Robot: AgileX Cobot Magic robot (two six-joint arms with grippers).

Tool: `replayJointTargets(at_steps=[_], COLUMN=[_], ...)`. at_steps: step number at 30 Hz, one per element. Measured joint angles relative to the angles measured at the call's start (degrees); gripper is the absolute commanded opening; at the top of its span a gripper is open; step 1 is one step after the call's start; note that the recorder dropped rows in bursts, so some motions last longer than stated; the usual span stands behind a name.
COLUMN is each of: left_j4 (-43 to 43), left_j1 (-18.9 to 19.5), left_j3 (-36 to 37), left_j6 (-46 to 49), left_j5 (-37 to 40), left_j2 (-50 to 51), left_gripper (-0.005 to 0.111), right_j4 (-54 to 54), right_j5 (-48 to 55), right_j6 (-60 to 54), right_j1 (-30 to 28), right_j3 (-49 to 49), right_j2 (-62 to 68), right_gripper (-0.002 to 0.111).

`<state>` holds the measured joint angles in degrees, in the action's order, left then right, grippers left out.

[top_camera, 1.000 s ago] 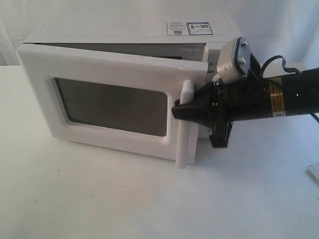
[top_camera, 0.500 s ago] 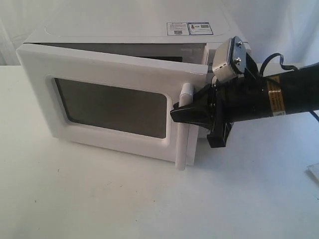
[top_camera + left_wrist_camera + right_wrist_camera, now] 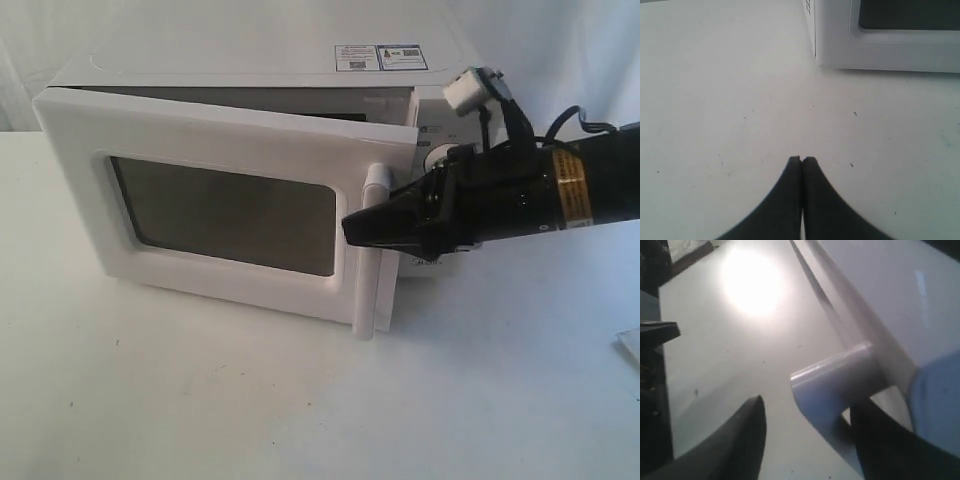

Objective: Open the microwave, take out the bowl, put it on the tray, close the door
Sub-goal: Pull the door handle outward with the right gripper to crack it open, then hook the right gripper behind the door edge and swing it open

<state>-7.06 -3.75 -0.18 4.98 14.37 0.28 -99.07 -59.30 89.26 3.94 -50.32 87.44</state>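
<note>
Right gripper (image 3: 358, 226) has its fingers spread wide astride the door's (image 3: 220, 140) upright handle (image 3: 376, 186), seemingly unclamped; left gripper (image 3: 801, 160) is pinched together, well apart.

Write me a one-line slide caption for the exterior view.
Right gripper, jaws open, at the bar handle of the ajar door of the microwave.

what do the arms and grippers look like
Right gripper: black tapered fingers on a thick black cylindrical arm with a gold label band, white camera box on top, black cable. Left gripper: matching black curved fingers.
</note>
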Motion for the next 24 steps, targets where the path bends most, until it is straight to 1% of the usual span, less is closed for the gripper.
replayJointTargets(at_steps=[5, 9, 15, 17, 18, 20, 21, 22, 24], left_j4=[0.00, 0.00, 0.00, 0.00, 0.00, 0.00, 0.00, 0.00, 0.00], left_j1=[0.00, 0.00, 0.00, 0.00, 0.00, 0.00, 0.00, 0.00, 0.00], left_j3=[0.00, 0.00, 0.00, 0.00, 0.00, 0.00, 0.00, 0.00, 0.00], left_j6=[0.00, 0.00, 0.00, 0.00, 0.00, 0.00, 0.00, 0.00, 0.00], left_j5=[0.00, 0.00, 0.00, 0.00, 0.00, 0.00, 0.00, 0.00, 0.00], left_j2=[0.00, 0.00, 0.00, 0.00, 0.00, 0.00, 0.00, 0.00, 0.00], left_gripper=[0.000, 0.000, 0.000, 0.000, 0.000, 0.000, 0.000, 0.000, 0.000], right_j4=[-2.31, -2.56, -1.74, -1.63, -1.55, -1.41, -1.41, -1.41, -1.41], right_j5=[-5.43, -9.59, -10.13, -10.13, -10.13, -10.13, -10.13, -9.61, -7.92], right_j6=[4.23, 5.18, 6.72, 7.83, 8.05, 8.17, 8.17, 8.17, 8.00], right_j1=[-2.14, -4.68, -11.04, -13.51, -14.97, -17.67, -18.56, -19.03, -18.95], right_j3=[0.24, 0.24, 0.24, 0.24, 0.24, 0.24, 0.24, 0.24, 0.24], right_j2=[-1.32, -1.96, -2.67, -2.88, -3.01, -3.05, -3.05, -3.05, -3.05], right_gripper=[0.042, 0.042, 0.042, 0.039, 0.037, 0.023, 0.014, -0.001, 0.000])
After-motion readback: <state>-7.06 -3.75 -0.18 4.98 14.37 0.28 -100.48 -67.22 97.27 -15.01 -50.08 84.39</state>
